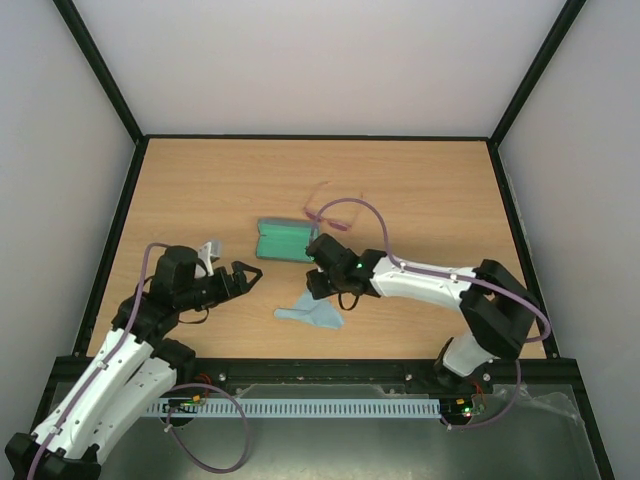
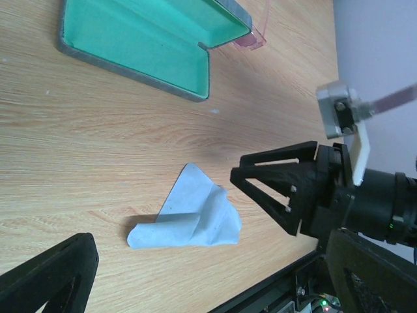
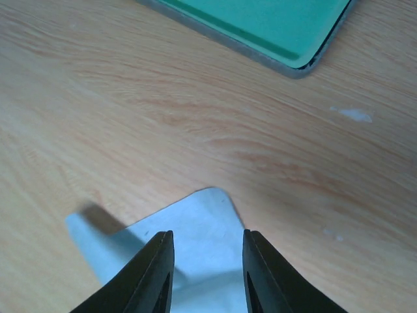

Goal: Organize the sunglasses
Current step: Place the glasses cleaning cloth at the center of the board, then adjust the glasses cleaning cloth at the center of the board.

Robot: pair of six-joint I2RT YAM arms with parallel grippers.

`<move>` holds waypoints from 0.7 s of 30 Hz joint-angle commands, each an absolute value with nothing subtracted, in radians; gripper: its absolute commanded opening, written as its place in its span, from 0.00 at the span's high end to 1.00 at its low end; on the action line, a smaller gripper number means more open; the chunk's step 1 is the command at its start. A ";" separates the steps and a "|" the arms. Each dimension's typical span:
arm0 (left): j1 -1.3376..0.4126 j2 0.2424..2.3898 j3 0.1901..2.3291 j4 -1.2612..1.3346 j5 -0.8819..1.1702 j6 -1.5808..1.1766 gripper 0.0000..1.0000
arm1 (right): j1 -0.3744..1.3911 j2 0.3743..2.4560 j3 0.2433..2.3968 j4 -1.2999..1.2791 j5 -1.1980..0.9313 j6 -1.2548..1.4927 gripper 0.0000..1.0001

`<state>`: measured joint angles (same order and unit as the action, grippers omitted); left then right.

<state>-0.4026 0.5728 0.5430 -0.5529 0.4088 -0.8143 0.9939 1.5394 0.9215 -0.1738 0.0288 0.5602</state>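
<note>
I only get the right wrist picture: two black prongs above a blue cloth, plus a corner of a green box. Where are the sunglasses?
Observer: The sunglasses lie on the table behind the open case, at its far right corner.
Operator: Anything inside that case?
Observer: Nothing; the top view shows only bare green lining.
Operator: What's the other arm doing?
Observer: The left tool hangs open, left of the cloth, holding nothing.

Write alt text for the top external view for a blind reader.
An open green-lined case lies at centre, pinkish wire sunglasses just behind it. The right gripper hovers, jaws apart, over a crumpled blue cloth; the left gripper is open.
</note>
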 commanded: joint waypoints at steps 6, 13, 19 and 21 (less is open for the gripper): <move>-0.397 0.582 0.535 -0.562 0.399 -0.815 0.01 | 0.983 1.709 1.018 -0.267 0.023 0.455 0.71; -0.397 0.587 0.517 -0.544 0.405 -0.822 0.01 | 0.985 1.767 1.040 -0.264 0.013 0.430 0.75; -0.396 0.591 0.512 -0.537 0.405 -0.822 0.01 | 0.987 1.805 1.057 -0.262 0.009 0.419 0.75; -0.396 0.592 0.510 -0.535 0.405 -0.823 0.01 | 0.987 1.818 1.062 -0.264 0.017 0.419 0.75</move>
